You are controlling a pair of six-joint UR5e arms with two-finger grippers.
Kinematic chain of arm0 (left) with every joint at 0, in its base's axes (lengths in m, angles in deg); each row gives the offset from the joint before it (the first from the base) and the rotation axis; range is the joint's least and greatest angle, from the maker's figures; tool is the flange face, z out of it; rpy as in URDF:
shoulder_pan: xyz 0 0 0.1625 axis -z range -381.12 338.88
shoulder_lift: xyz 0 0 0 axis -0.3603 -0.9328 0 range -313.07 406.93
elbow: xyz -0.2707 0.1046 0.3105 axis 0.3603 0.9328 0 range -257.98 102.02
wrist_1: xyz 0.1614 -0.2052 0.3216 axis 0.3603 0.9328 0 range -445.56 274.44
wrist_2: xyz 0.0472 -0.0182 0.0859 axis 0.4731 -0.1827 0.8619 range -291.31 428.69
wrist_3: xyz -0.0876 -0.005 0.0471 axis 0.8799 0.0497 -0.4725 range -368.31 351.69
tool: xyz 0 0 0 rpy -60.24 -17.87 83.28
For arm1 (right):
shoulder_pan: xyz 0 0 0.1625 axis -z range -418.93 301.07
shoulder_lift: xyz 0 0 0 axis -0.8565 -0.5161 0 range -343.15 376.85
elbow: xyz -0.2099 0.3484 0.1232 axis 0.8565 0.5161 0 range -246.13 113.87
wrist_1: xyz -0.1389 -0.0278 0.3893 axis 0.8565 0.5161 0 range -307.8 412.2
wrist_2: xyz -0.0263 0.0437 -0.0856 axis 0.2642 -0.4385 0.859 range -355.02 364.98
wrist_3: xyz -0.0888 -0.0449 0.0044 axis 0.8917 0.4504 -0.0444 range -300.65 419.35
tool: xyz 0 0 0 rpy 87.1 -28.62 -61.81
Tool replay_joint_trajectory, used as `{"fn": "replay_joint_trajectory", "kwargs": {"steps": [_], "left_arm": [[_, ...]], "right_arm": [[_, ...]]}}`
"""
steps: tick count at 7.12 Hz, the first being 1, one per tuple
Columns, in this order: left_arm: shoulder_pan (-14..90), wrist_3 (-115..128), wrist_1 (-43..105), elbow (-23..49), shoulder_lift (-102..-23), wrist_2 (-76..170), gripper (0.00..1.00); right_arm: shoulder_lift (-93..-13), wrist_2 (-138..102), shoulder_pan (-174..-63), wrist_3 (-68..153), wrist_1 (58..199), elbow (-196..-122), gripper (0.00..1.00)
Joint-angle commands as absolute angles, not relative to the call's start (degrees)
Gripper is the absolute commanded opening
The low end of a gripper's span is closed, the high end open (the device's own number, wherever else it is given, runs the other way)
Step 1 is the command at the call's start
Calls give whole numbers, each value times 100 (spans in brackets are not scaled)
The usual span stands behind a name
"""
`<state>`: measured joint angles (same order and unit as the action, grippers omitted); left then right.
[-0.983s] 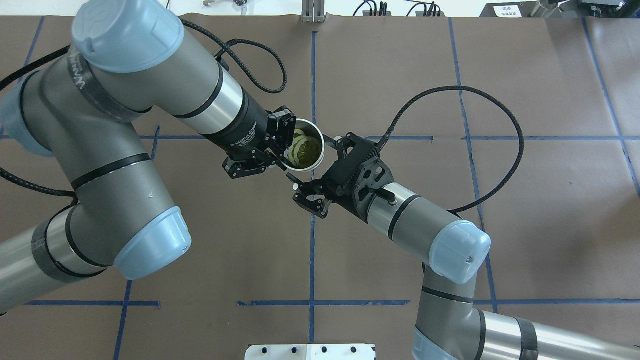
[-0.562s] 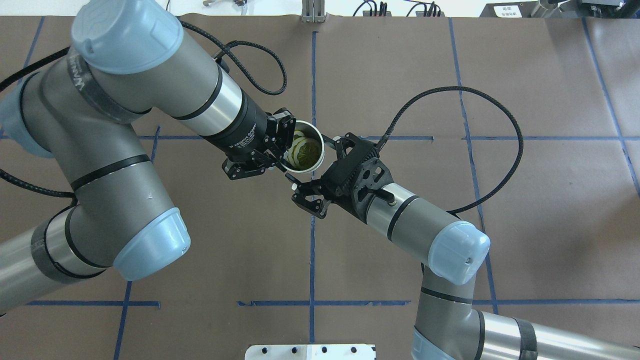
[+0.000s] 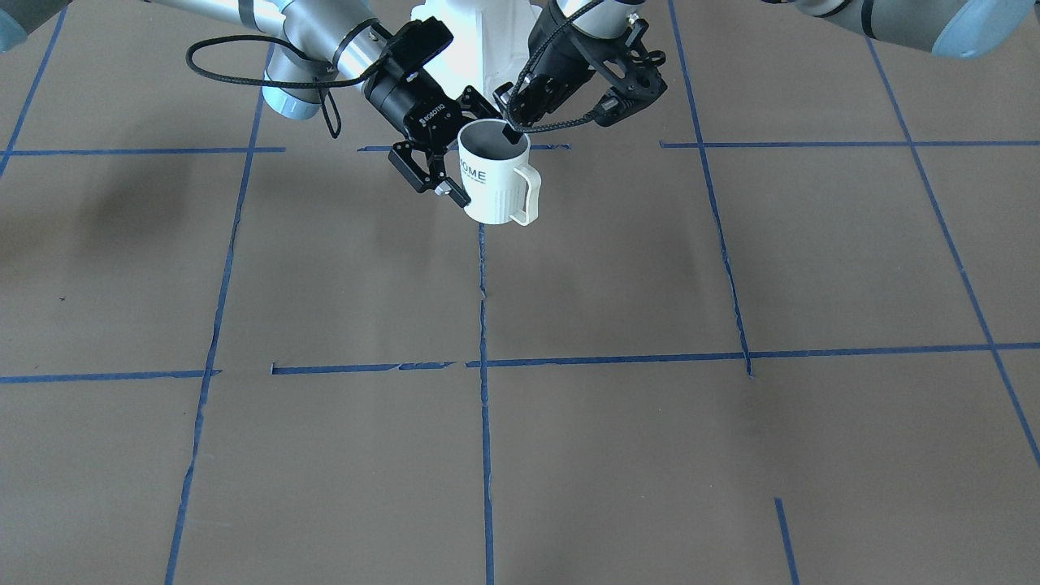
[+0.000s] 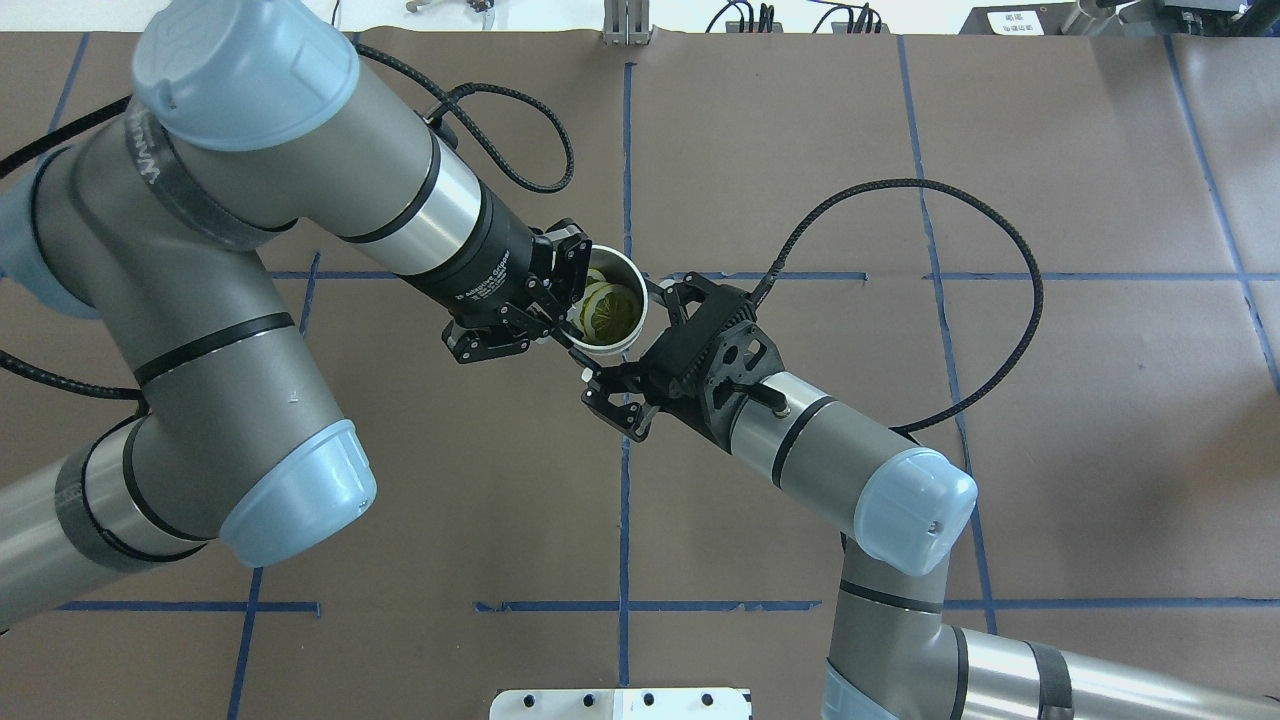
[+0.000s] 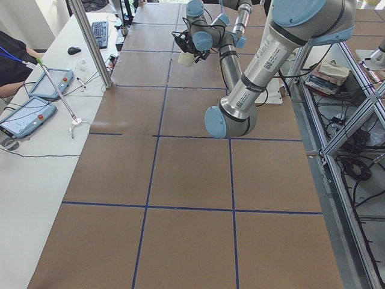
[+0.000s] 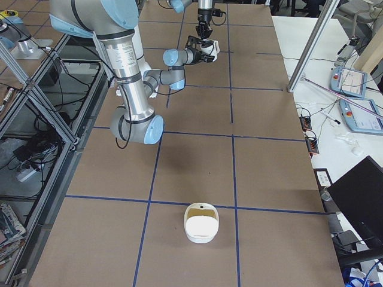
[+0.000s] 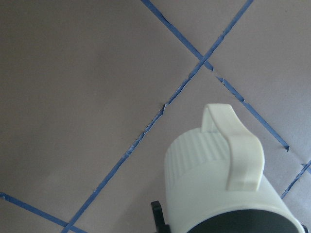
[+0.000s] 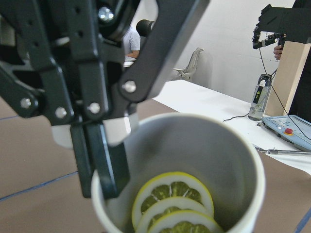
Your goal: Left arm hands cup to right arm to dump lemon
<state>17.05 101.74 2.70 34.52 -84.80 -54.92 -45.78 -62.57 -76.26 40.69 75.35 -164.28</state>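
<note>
Cup [image 3: 496, 191] in left claw's [image 4: 562, 318] grip

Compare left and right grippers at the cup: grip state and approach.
Left gripper has jaws shut on the cup rim, with one finger inside. The right gripper has jaws spread open either side of the cup body.
Left reaches down from above. Right comes in lower, from the side.
Shared: both are black linkage grippers meeting at the same cup, which has lemon slices inside.

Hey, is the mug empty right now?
No, the right wrist view shows yellow lemon slices lying inside the cup.
</note>
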Motion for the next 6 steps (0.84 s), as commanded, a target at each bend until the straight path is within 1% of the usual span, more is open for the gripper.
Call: {"fn": "replay_joint_trajectory", "kwargs": {"steps": [1, 3, 4, 6], "left_arm": [[1694, 9169, 268, 3522, -8386, -5488, 100], [1947, 8673, 207, 3846, -7895, -5784, 100], [2340, 8514, 198, 3995, -7692, -6161, 100], [2948, 7700, 181, 4006, -7288, -6569, 100]], "right_arm": [[-4528, -6059, -7484, 4071, 7531, -16431, 11], [-4572, -6059, -7475, 4089, 7523, -16422, 9], [-4581, -6050, -7483, 4115, 7540, -16413, 9], [-4599, -6041, -7501, 4115, 7592, -16387, 7]]}}
